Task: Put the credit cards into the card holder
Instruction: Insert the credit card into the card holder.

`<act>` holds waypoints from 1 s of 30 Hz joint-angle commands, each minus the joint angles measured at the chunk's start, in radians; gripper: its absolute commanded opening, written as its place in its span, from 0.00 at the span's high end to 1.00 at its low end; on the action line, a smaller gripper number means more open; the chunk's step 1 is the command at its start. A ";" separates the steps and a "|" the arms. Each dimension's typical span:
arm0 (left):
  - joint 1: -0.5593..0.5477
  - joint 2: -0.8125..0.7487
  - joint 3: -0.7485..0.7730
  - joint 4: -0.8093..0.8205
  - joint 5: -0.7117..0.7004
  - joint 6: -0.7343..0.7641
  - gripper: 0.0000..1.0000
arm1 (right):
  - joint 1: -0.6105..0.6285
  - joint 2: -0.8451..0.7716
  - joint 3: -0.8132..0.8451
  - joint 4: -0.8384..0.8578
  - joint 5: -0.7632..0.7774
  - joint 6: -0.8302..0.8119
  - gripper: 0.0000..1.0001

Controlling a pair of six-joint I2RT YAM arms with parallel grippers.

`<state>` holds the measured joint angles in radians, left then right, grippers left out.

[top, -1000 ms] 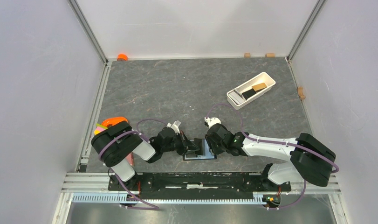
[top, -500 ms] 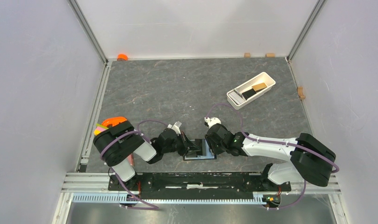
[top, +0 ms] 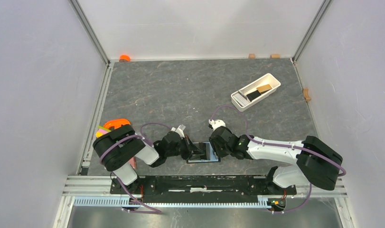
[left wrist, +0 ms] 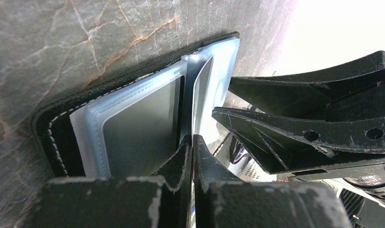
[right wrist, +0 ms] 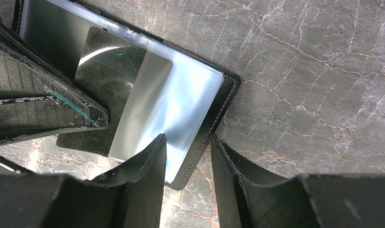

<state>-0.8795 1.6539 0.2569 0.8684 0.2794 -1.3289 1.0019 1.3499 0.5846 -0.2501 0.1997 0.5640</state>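
card holder [top: 203,154] at near edge of counter [top: 181,90], left gripper [left wrist: 192,142] clamped on a dark card [left wrist: 133,123], right gripper [right wrist: 187,152] parted astride its corner, tray [top: 271,80] far beyond holding cards [top: 253,95]

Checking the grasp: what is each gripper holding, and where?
Left gripper pinches the edge of a thin dark card standing up from the open card holder. Right gripper holds nothing, its open jaws straddling the holder's edge.
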 commanded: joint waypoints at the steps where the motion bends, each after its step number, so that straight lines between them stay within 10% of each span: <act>1: -0.016 0.002 0.004 -0.129 -0.005 0.042 0.97 | 0.004 -0.002 -0.029 -0.079 0.049 -0.003 0.56; 30: -0.016 0.016 0.028 -0.126 -0.092 0.102 0.95 | 0.004 -0.048 -0.026 -0.114 0.078 0.006 0.54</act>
<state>-0.8928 1.6638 0.3000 0.8318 0.2600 -1.2926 1.0042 1.3182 0.5716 -0.2810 0.2306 0.5720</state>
